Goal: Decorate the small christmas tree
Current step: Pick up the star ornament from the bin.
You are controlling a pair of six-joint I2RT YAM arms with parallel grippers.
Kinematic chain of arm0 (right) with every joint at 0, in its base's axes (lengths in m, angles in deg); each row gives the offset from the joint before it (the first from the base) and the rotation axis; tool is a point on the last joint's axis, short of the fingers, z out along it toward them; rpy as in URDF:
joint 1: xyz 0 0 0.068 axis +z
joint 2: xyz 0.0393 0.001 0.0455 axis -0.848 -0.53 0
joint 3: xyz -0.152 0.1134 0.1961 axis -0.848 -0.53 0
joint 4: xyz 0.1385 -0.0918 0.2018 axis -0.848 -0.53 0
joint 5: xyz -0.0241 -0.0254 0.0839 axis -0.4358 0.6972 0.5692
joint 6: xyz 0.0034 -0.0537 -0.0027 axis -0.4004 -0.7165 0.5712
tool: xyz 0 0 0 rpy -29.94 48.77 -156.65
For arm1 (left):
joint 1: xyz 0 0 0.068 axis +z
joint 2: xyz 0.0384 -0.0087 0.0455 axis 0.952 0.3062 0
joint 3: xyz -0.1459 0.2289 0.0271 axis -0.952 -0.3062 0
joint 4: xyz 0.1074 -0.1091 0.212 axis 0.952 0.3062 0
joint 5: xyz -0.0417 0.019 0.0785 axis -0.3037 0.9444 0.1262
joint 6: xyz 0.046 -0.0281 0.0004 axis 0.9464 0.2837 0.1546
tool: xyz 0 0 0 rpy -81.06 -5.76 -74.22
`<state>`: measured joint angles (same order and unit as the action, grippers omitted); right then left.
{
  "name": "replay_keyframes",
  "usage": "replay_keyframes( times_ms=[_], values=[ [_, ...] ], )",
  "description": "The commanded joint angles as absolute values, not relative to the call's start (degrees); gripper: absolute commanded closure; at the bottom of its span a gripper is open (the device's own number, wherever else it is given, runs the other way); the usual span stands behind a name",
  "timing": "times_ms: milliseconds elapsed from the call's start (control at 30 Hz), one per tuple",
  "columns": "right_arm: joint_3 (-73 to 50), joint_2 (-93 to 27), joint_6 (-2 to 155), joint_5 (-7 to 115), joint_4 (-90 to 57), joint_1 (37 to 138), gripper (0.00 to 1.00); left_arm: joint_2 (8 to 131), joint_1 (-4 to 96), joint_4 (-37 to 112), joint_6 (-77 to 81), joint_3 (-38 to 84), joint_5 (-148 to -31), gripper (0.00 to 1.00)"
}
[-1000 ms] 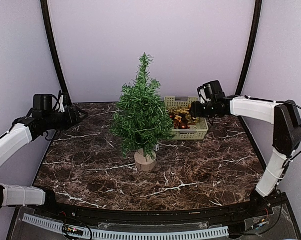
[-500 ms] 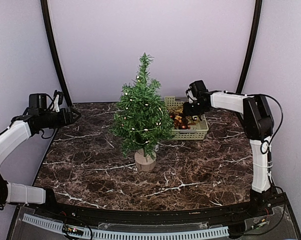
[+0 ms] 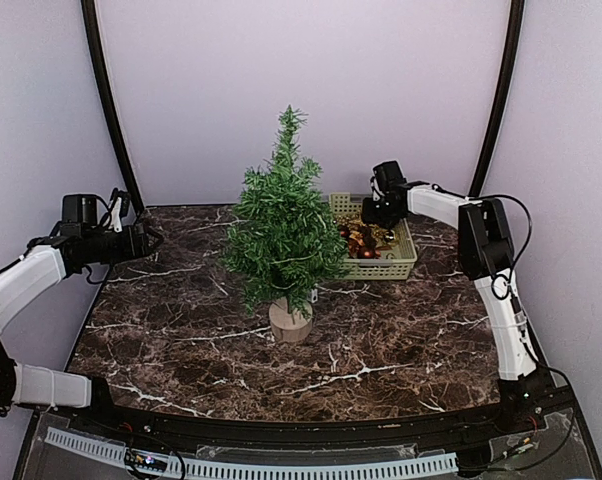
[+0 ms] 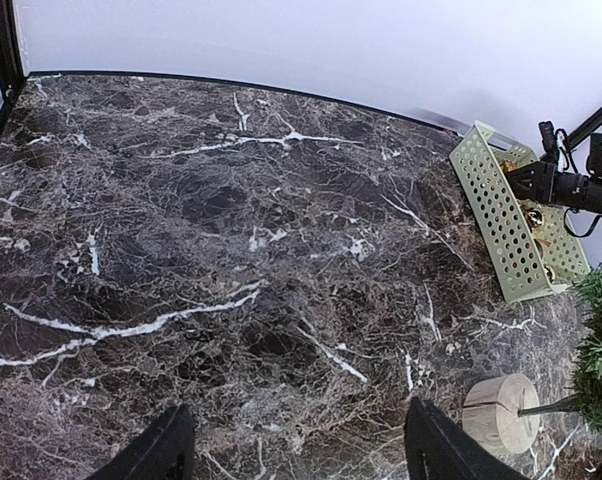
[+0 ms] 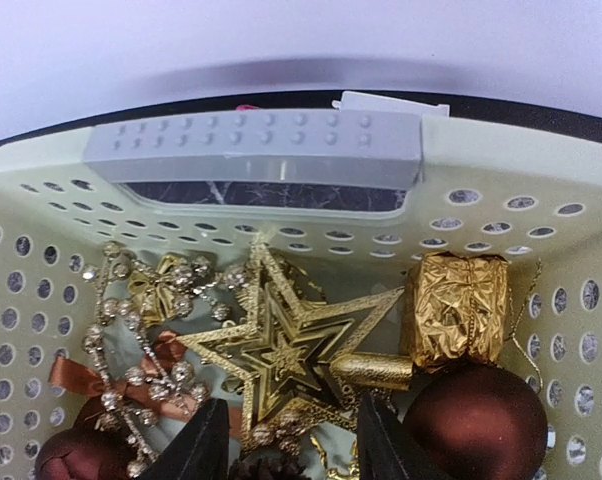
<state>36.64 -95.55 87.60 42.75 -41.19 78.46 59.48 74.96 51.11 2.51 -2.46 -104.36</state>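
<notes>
The small christmas tree (image 3: 284, 225), dark green with a round tan base (image 3: 290, 322), stands mid-table; its base also shows in the left wrist view (image 4: 500, 413). A pale green perforated basket (image 3: 399, 264) behind it holds ornaments. My right gripper (image 3: 374, 215) hangs open just above the basket's contents. In the right wrist view its fingertips (image 5: 209, 440) flank the lower part of a gold star (image 5: 291, 345), with a gold wrapped box (image 5: 456, 308) and a dark red ball (image 5: 471, 422) to the right. My left gripper (image 3: 146, 240) is open and empty above the table's far left.
The basket (image 5: 41, 200) also holds a bead string (image 5: 121, 385), a gold bow (image 5: 166, 285) and a brown ribbon. A grey handle is part of its far rim. Dark marble table (image 4: 231, 250); purple walls close behind.
My right gripper moved left and down, from beside the basket's right side to over its contents. My left gripper shifted slightly. The tree's small lights, lit half a second ago, are dark now.
</notes>
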Motion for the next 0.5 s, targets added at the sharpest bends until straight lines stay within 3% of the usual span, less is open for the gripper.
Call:
replay_keyframes(
  times_ms=[0, 300, 467],
  values=[
    [39.9, -98.2, 88.3, 40.2, -42.6, 78.1, 0.55, 59.6, 75.4, 49.8, 3.3, -3.4, -104.3, 0.25],
    [41.4, -101.4, 88.7, 40.5, -43.4, 78.1, 0.47, 59.3, 75.4, 49.7, 3.1, -3.7, -104.4, 0.26],
    [41.7, -102.1, 88.6, 47.8, -42.1, 78.4, 0.46, 59.1, 75.3, 49.7, 3.2, -3.9, -104.2, 0.25]
  ],
)
